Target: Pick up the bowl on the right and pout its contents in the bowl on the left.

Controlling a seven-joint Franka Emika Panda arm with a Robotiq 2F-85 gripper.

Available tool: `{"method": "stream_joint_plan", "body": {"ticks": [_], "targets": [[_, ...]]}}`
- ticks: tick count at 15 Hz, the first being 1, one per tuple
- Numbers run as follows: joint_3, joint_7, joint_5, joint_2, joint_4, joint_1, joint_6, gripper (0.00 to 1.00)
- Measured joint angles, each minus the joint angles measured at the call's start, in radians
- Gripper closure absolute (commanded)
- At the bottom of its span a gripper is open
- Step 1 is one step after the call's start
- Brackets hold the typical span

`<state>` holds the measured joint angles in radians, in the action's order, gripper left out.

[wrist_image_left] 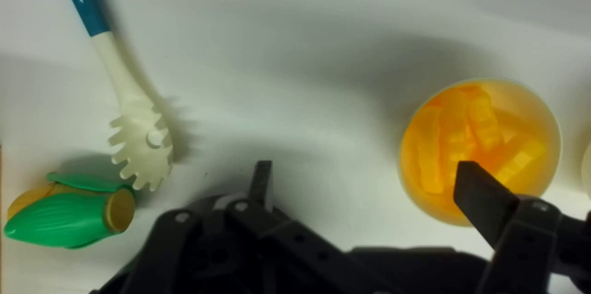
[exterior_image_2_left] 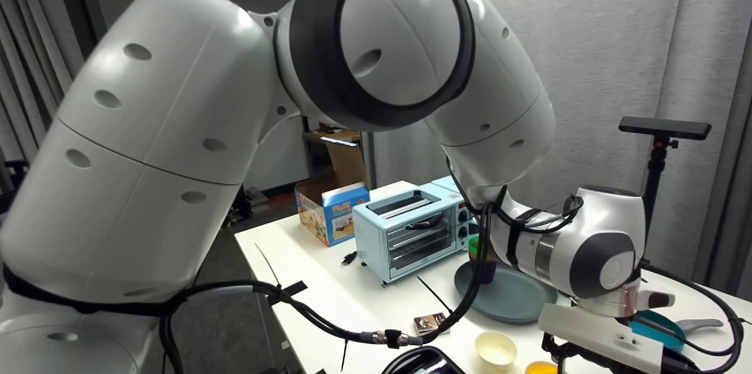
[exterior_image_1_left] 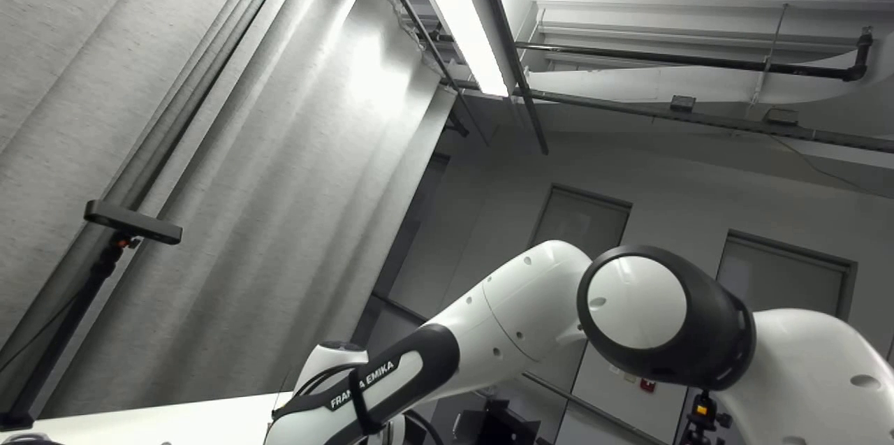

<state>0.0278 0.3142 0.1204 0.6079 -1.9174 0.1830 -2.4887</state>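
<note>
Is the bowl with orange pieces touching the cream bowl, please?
Apart: the wrist view shows white table between the bowl with orange pieces and the cream bowl.

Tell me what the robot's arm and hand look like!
The arm is glossy white and rounded, with dark rings and strapped-on black cables. White letters read FRANKA EMIKA, partly hidden by a strap. The hand is black, with blocky fingertips and silvery studs.

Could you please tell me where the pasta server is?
In the wrist view, the pasta server lies on the left side, its toothed head beside the toy corn.
</note>
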Motion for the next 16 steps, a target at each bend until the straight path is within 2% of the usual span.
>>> {"method": "stream_joint_plan", "body": {"ticks": [13, 16], "targets": [[-0.050, 0.105, 0.000, 0.053, 0.050, 0.008, 0.002, 0.00], [-0.057, 0.110, 0.000, 0.059, 0.055, 0.008, 0.008, 0.05]]}}
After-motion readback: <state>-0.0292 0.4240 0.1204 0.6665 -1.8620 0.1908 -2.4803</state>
